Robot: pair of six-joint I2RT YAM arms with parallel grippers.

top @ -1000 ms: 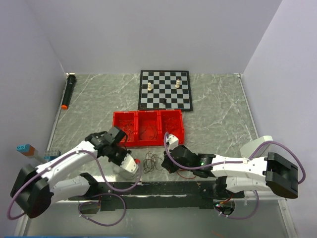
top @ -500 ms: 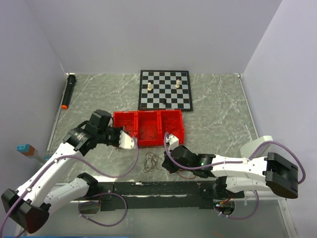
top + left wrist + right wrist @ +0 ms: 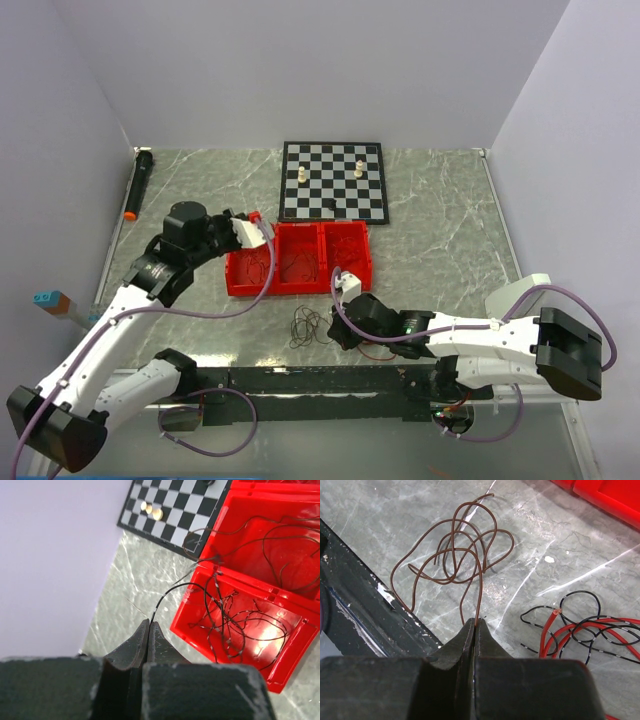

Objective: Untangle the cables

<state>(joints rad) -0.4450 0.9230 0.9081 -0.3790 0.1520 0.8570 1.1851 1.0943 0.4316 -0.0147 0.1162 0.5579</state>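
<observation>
left hand (image 3: 149, 626): fingers pressed together, pinching the end of a thin black cable (image 3: 167, 592). It arcs off the tips over the table (image 3: 440, 240) and into the left end compartment of the red tray (image 3: 300, 288), where it joins a loose dark tangle (image 3: 235, 622). Can't tell from the wrist view whether that tangle is one cable or several. The next compartment along holds more dark loops (image 3: 280, 555). right hand (image 3: 474, 625): fingers also closed tight, gripping one end of the brown cable (image 3: 455, 545). Its loops lie flat on the table just ahead of the tips, between the tray's front wall and the black base rail (image 3: 355, 610). The red and black cables (image 3: 585, 630) lie on the table to one side of the right hand, intertwined with each other and apart from the brown loops. Top view: left arm stretched out to the tray's left end, right arm low along the near edge. The chessboard (image 3: 332, 181) sits behind the tray with two pale pieces (image 3: 302, 175) on it.
</observation>
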